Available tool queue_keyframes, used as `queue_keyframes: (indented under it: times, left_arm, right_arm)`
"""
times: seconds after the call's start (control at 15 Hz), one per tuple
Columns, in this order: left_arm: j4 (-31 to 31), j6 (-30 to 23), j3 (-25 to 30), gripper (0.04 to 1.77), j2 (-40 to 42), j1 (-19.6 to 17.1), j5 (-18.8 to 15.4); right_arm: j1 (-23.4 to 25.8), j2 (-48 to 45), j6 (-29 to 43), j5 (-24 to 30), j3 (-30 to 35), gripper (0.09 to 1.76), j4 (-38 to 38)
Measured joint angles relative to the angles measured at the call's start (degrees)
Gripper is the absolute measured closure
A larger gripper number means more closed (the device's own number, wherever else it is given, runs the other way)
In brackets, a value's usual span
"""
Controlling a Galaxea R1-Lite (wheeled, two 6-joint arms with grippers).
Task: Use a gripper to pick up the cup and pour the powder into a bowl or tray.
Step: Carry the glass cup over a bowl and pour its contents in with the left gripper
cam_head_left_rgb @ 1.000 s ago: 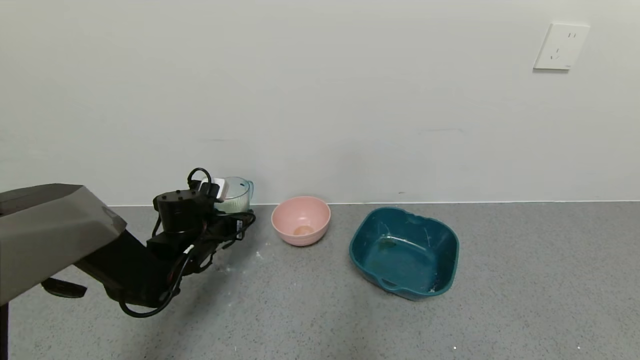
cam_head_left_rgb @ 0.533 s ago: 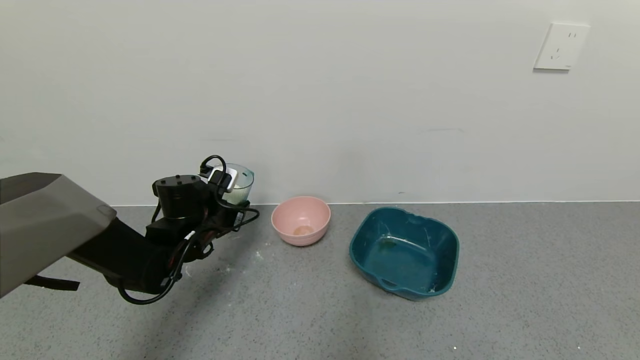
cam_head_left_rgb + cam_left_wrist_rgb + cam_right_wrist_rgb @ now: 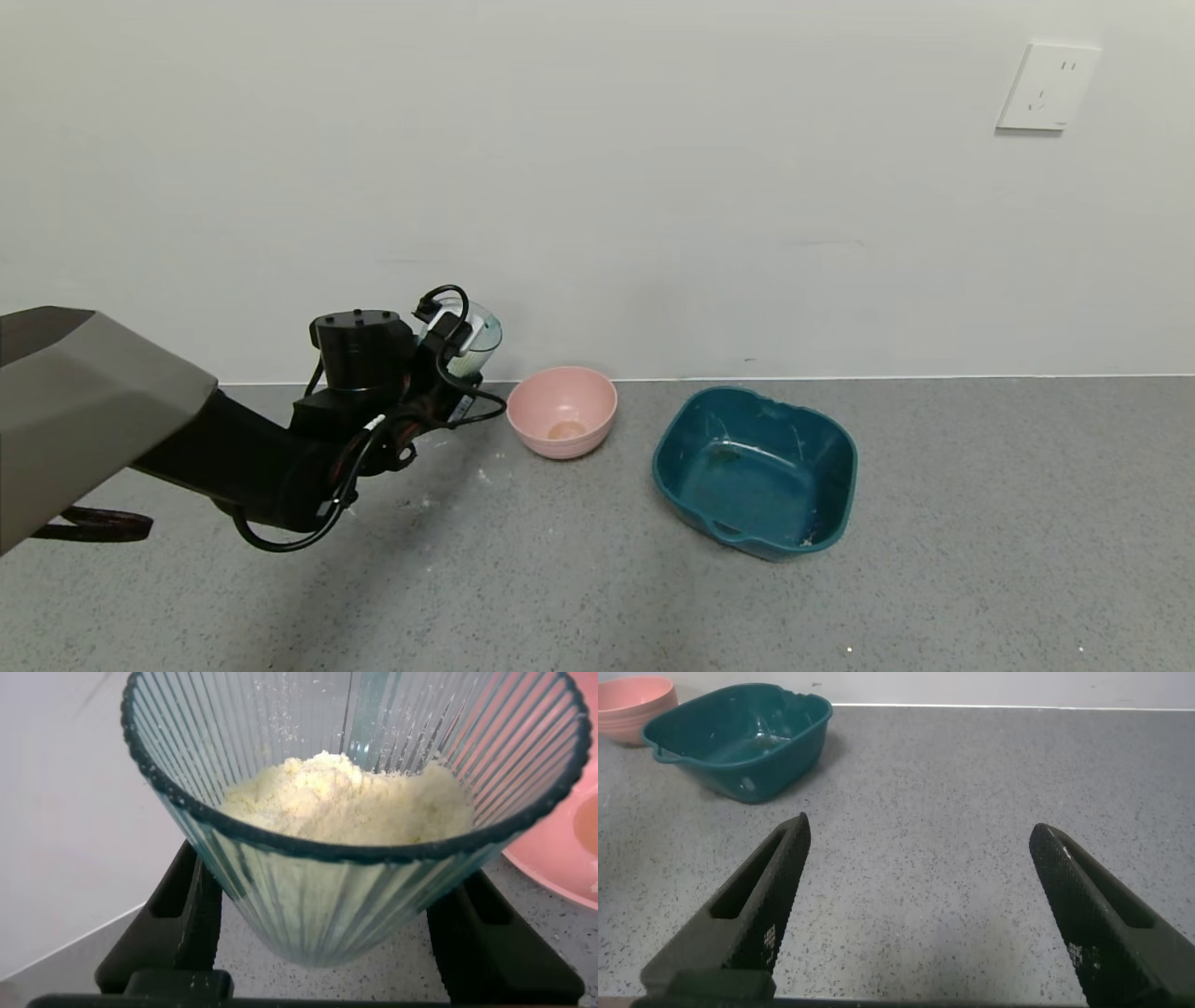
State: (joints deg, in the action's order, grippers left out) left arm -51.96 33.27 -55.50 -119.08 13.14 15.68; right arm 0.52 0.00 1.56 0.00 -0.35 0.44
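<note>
My left gripper (image 3: 457,359) is shut on the ribbed pale blue-green cup (image 3: 478,338) and holds it off the floor, just left of the pink bowl (image 3: 562,411). In the left wrist view the cup (image 3: 355,868) sits between the two black fingers (image 3: 182,915), with a heap of white powder (image 3: 346,798) inside; the bowl's pink rim (image 3: 570,849) shows beside it. The bowl has a brownish spot in its bottom. My right gripper (image 3: 920,859) is open and empty over bare floor, out of the head view.
A dark teal squarish tub (image 3: 754,471) stands right of the bowl; it also shows in the right wrist view (image 3: 738,737). The white wall runs close behind the cup and bowl. Specks of spilled powder (image 3: 483,474) lie on the grey floor.
My left gripper has lifted the cup off the floor and carried it up and to the right, toward the pink bowl. The bowl and tub have not moved.
</note>
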Motion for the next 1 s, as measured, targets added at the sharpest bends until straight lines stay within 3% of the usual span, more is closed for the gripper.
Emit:
queue_keyframes:
  times: [0.47, 1.0]
  left_arm:
    - [5.2, 10.1, -4.3, 0.54, -0.4, 5.1, 7.1]
    - [4.9, 22.2, -6.6, 0.55, -2.7, 6.4, 11.3]
  right_arm:
    - [0.0, 0.0, 0.0, 0.0, 0.0, 0.14, 0.0]
    - [0.0, 0.0, 0.0, 0.0, 0.0, 0.14, 0.0]
